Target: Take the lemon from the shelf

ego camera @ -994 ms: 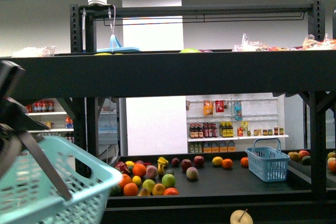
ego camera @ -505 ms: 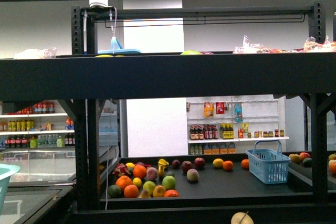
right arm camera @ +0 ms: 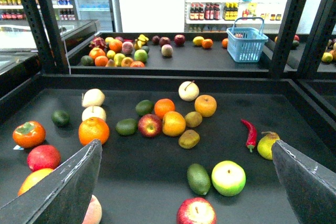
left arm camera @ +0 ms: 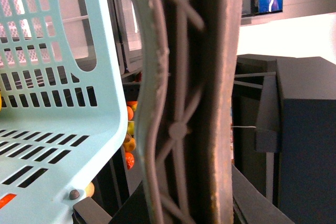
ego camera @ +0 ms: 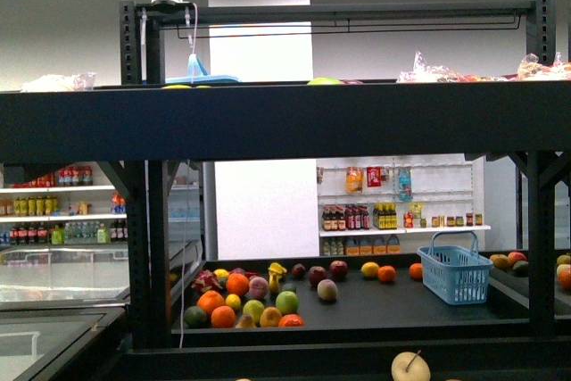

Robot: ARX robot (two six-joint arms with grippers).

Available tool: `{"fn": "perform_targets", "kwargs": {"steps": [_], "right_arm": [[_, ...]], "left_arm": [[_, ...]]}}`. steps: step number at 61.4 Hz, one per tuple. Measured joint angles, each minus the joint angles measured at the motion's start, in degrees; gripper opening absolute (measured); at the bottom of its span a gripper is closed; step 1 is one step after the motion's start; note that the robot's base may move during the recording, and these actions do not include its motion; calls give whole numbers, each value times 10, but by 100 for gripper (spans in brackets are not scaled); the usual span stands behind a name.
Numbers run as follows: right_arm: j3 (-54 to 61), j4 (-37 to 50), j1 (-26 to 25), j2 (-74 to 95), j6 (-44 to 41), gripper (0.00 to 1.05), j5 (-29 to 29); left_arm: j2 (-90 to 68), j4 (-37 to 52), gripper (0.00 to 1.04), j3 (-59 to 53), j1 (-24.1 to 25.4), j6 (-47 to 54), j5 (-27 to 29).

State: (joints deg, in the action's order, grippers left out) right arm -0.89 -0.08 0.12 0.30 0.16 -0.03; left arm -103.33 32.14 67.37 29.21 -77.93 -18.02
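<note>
Dropping out of front view's lower left since a sec ago, teal basket (left arm camera: 52, 103) shows only beside left gripper (left arm camera: 184, 129), grip unclear, while right gripper (right arm camera: 186, 144) hangs w/ jaws wide, lemon (ego camera: 369, 270) untouched center-right on shelf (ego camera: 268, 122), pick apparently unstarted.

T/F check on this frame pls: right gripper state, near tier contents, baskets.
1. The right gripper is open and empty. True.
2. A red chili lies on the shelf tier under it. True.
3. The blue basket sits inside the fruit pile at the far tier's left. False: it stands apart, toward the right.
4. The left wrist view shows a red basket. False: it is a pale teal basket.
</note>
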Motion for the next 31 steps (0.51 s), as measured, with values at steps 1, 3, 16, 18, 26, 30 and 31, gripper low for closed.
{"fn": "perform_targets", "kwargs": {"steps": [1,3,16,18,26,30,31], "right_arm": [[0,0,0,0,0,97,0],[0,0,0,0,0,97,0],[0,0,0,0,0,97,0],[0,0,0,0,0,97,0],[0,0,0,0,0,97,0],[0,0,0,0,0,97,0],[0,0,0,0,0,97,0]], "left_arm": [[-4,3,16,0,1,-2,0],[-10,7,16,0,1,-5,0],[-27,39,16,-2,2,-5,-16],[-28,39,16,-2,2,-3,-17],[-28,35,32,-3,4,29,-17],[-25,30,43,-3,7,40,-14],[-25,28,45,-3,7,41,-14]]}}
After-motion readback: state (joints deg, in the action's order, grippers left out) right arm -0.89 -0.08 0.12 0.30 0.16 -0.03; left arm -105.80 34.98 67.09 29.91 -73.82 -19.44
